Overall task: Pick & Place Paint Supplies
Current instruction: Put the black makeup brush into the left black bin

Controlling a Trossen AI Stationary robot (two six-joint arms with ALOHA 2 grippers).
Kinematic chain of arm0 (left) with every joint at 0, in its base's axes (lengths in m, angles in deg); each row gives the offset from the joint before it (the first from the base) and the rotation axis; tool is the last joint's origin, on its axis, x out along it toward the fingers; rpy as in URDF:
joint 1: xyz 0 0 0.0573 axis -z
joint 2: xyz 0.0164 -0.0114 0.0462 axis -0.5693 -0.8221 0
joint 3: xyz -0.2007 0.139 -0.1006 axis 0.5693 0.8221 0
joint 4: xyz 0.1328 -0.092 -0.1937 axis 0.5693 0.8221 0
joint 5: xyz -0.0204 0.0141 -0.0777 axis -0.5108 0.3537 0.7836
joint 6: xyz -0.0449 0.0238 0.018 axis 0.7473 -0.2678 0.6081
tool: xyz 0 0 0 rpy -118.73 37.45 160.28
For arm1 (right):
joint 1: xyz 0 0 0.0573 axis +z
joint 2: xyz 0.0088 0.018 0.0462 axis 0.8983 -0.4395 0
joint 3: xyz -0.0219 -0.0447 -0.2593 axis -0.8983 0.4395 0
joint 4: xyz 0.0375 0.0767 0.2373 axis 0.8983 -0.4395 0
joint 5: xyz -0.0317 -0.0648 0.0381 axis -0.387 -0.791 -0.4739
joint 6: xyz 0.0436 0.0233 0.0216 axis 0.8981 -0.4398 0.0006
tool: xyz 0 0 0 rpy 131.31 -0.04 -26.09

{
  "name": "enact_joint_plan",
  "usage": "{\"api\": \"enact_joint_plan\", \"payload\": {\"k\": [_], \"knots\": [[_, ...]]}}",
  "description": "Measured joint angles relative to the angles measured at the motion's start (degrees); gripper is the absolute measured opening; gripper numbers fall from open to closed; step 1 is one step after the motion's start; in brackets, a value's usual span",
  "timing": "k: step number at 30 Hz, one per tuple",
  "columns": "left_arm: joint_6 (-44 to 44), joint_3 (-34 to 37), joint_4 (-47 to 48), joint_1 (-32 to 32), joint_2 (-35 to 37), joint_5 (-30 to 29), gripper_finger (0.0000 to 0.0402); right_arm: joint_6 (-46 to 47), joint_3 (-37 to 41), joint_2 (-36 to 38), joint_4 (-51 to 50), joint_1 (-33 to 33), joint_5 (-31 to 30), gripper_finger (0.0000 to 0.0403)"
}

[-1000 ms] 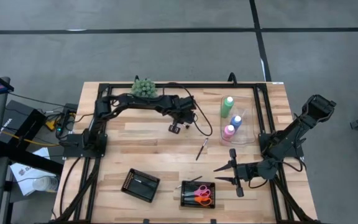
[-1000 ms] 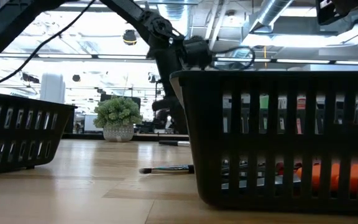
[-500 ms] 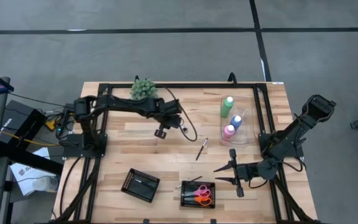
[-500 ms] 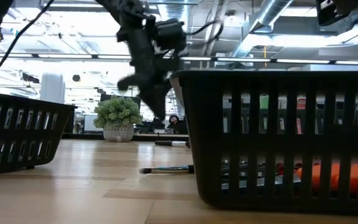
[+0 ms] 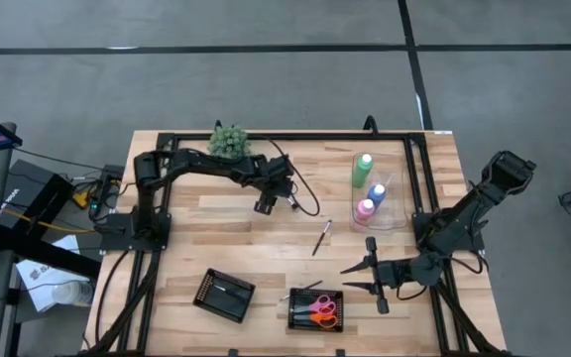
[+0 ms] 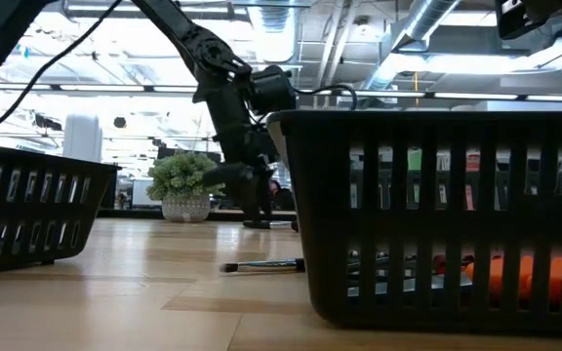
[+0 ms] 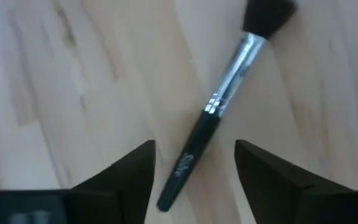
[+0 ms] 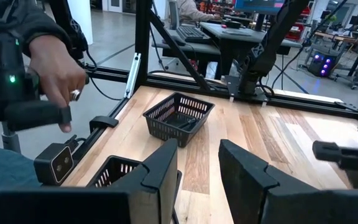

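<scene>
My left gripper is open and points down over a thin dark-handled brush that lies flat on the wood. Its fingers stand on either side of the handle's end. In the low view this gripper hangs just above that brush. A second brush lies at mid-table. Green, blue and pink bottles stand in a clear tray. The scissors lie in a black basket. My right gripper is open and empty at the near right.
A second black basket sits at the near left. A green plant ball stands at the far edge. The black frame rails run around the table. A person's hand shows at the near side of the table in the right wrist view.
My left gripper has swung a little toward the table's left edge, partly back, and has come down over the brush under it. The brushes, bottles and baskets lie as before.
</scene>
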Motion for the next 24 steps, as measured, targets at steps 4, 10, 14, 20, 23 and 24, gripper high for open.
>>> {"api": "enact_joint_plan", "payload": {"k": [4,10,14,20,23,24], "knots": [[-1.1,-2.6,1.1,0.1,-3.0,0.0,0.0228,0.1,0.0,0.0,-0.1,0.0,0.0,0.0109],[-2.0,-3.4,2.2,0.1,-4.9,0.4,0.0199,0.4,0.0,0.0,-0.3,0.1,0.0,0.0109],[-2.0,-3.3,2.6,0.2,-5.0,0.8,0.0143,0.4,0.0,0.0,-0.2,0.1,0.0,0.0109],[-2.0,-3.2,3.2,-0.2,-5.2,3.1,0.0045,0.4,0.0,0.0,-0.2,0.1,0.0,0.0109],[-2.0,-3.3,3.0,-0.6,-5.4,3.6,0.0028,0.4,0.0,0.0,-0.2,0.1,0.0,0.0109],[-1.9,-3.3,3.4,-0.7,-5.5,4.0,0.0028,0.4,0.0,0.0,-0.2,0.1,0.0,0.0109]]}}
